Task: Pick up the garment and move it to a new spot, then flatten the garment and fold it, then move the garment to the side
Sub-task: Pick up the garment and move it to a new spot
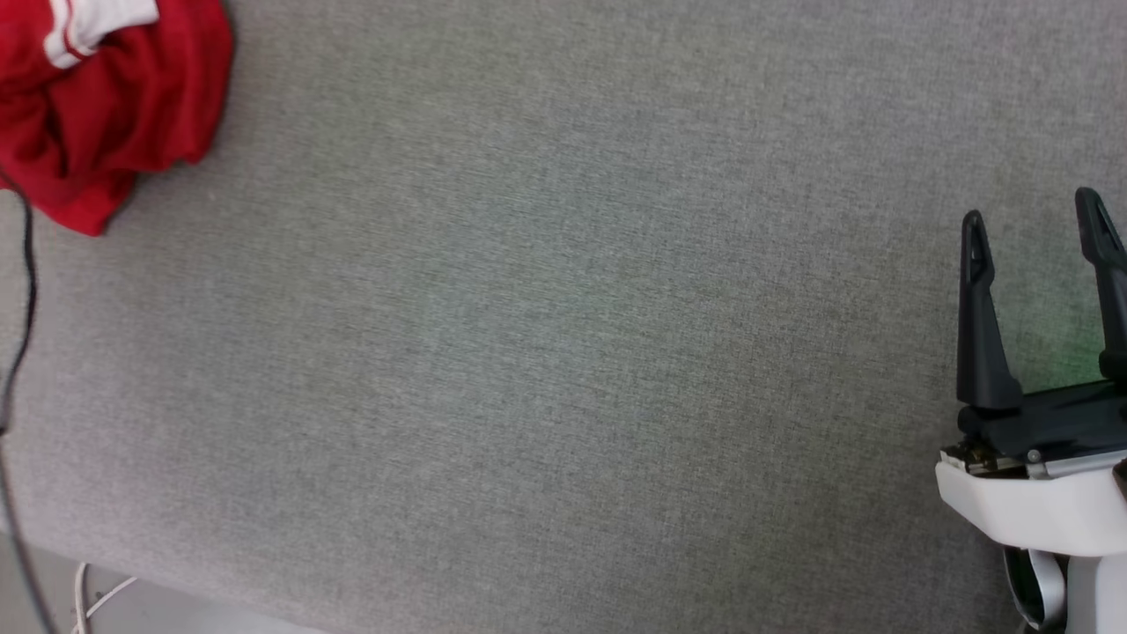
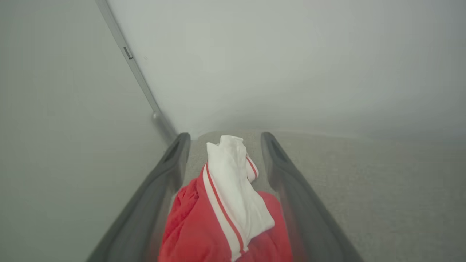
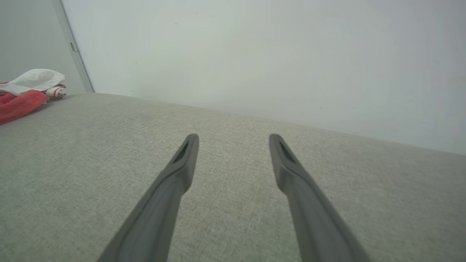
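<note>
The garment (image 1: 106, 114) lies crumpled in a red heap at the far left of the grey fabric surface (image 1: 563, 352), a white sleeve with striped trim on top. In the left wrist view my left gripper (image 2: 225, 140) is open, its two fingers standing on either side of the garment (image 2: 225, 218), the white sleeve rising between them. My right gripper (image 1: 1030, 220) is open at the lower right, far from the cloth, with nothing between its fingers. The right wrist view has the right gripper (image 3: 233, 140) over bare fabric and the garment (image 3: 22, 98) at its far left edge.
A black cable (image 1: 26, 291) hangs along the surface's left edge, and a white cable (image 1: 88, 599) lies on the floor below the front edge. A white wall (image 3: 255, 54) with a grey corner strip (image 2: 127, 54) rises behind the surface.
</note>
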Tool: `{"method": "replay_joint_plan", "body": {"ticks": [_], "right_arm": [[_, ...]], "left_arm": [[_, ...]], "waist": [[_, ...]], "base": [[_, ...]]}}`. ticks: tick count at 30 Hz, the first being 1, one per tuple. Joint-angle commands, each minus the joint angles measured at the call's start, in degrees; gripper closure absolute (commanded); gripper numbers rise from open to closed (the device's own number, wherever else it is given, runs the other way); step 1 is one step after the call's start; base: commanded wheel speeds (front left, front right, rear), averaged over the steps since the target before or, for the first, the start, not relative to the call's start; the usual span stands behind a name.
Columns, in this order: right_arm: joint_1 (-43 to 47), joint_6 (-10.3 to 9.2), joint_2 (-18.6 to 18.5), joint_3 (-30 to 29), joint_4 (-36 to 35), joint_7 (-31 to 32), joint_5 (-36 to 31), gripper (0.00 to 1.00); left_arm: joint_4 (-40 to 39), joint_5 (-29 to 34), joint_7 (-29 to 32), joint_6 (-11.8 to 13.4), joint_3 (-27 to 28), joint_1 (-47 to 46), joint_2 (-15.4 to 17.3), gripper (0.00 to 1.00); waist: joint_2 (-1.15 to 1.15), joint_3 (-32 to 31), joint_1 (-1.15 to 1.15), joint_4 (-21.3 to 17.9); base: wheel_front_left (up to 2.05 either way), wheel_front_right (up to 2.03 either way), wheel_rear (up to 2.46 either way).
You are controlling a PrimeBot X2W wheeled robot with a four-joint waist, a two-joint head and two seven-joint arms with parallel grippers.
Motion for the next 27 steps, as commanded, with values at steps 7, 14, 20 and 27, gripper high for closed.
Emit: {"method": "replay_joint_plan", "body": {"ticks": [7,14,20,27], "right_arm": [[-2.7,-0.02,0.0,0.2,-0.8,-0.1,-0.1,0.00],[-3.2,-0.02,0.0,-0.3,-0.8,-0.1,0.0,0.00],[-3.4,-0.03,0.0,-0.7,-0.7,-0.1,0.0,0.00],[-3.7,-0.02,0.0,-0.8,0.2,-0.1,0.0,0.00]], "left_arm": [[5.8,-13.3,20.6,0.0,-5.6,-2.5,6.3,0.00],[10.2,-21.6,36.0,0.0,-9.6,-1.6,9.6,0.00],[12.6,-22.9,40.9,0.0,-14.8,-0.6,6.9,0.00],[12.5,-23.0,39.2,-0.2,-19.7,-1.7,6.4,1.00]], "waist": [[0.00,3.3,-0.01,-2.1],[0.00,5.6,-0.01,-3.8],[0.00,7.0,-0.01,-4.5],[0.00,5.7,-0.01,-4.3]], "base": [[0.00,0.00,0.00],[0.00,0.00,0.00],[0.00,0.00,0.00],[0.00,0.00,0.00]]}}
